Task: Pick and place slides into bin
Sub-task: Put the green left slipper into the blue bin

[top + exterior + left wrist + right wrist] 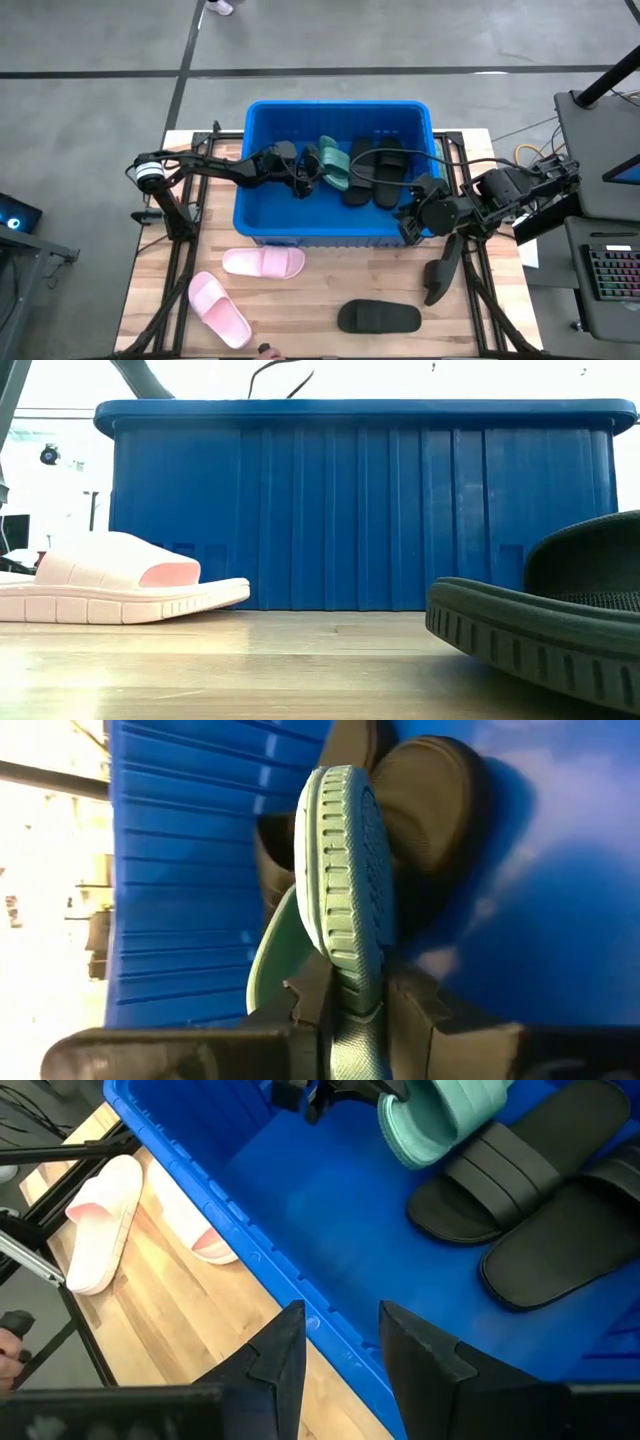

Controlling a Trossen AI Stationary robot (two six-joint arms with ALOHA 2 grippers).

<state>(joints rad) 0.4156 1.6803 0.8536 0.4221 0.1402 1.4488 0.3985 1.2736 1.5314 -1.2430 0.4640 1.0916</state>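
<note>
The blue bin (340, 104) stands at the table's far middle. My left gripper (303, 172) reaches into it from the left and is shut on a sage green slide (345, 870), seen in the right wrist view as the green slide (445, 1115). Two black slides (375, 172) lie on the bin's floor, to the right of the green one. Two pink slides (263, 262) (218, 310) and two black slides (378, 317) rest on the table in front of the bin. My right gripper (340, 1340) hovers open above the bin's near right rim, holding nothing. My left gripper pinches one end of the green slide's sole (350, 982) between its two fingers (310, 1010). The fingers come from the table's left, slanting a little downward, and lie along the slide. The slide is turned on edge and reaches out toward the black slides; whether it touches them I cannot tell.
The bin's tall ribbed wall (350, 510) rises behind the pink slide (110, 585) and the black slide (540, 630) in the low view. Black frame rails (180, 260) run along both table sides. Bare wood lies between the slides on the table.
</note>
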